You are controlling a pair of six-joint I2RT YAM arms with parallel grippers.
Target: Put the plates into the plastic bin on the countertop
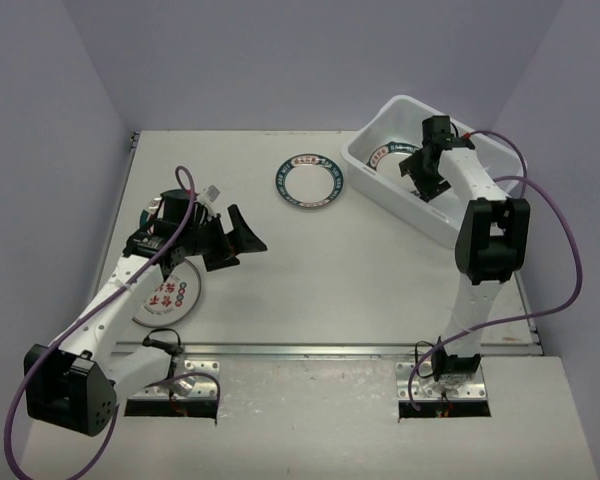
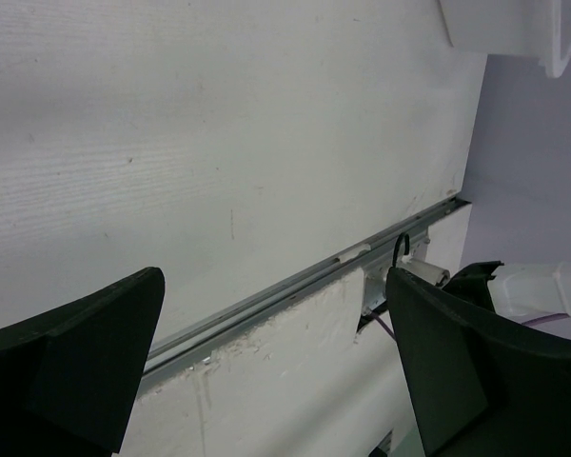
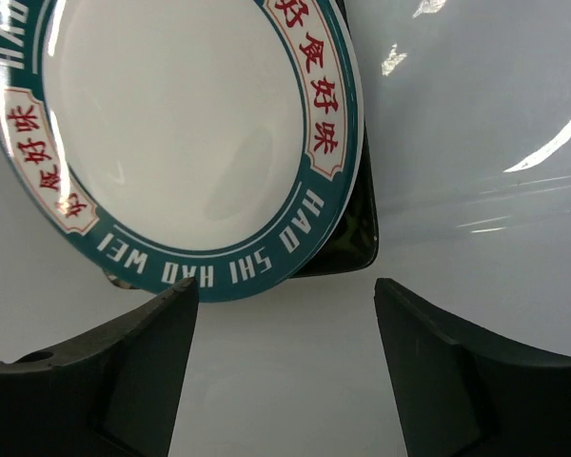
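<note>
"Where is the right gripper (image 1: 426,166) sitting?"

"It's hovering inside the bin (image 1: 385,198), fingers spread fairly wide, gripping nothing. A round plate (image 3: 186,133) is lying just ahead of them, resting on a black dish (image 3: 358,238), possibly tilted; it's hard to tell."

"And the left gripper (image 1: 232,238)?"

"Hanging wide open over the countertop (image 1: 330,290), empty. 3 more are waiting out there: the middle plate (image 1: 308,181), one partly hidden behind the gripper, and the near plate (image 1: 166,300) lying partly under the left arm, by the front rail (image 1: 310,349)."

"What's worrying you?"

"The right fingers catching the round plate's rim while lifting out and flipping it. Or the left arm nudging the near plate over the front edge."
</note>
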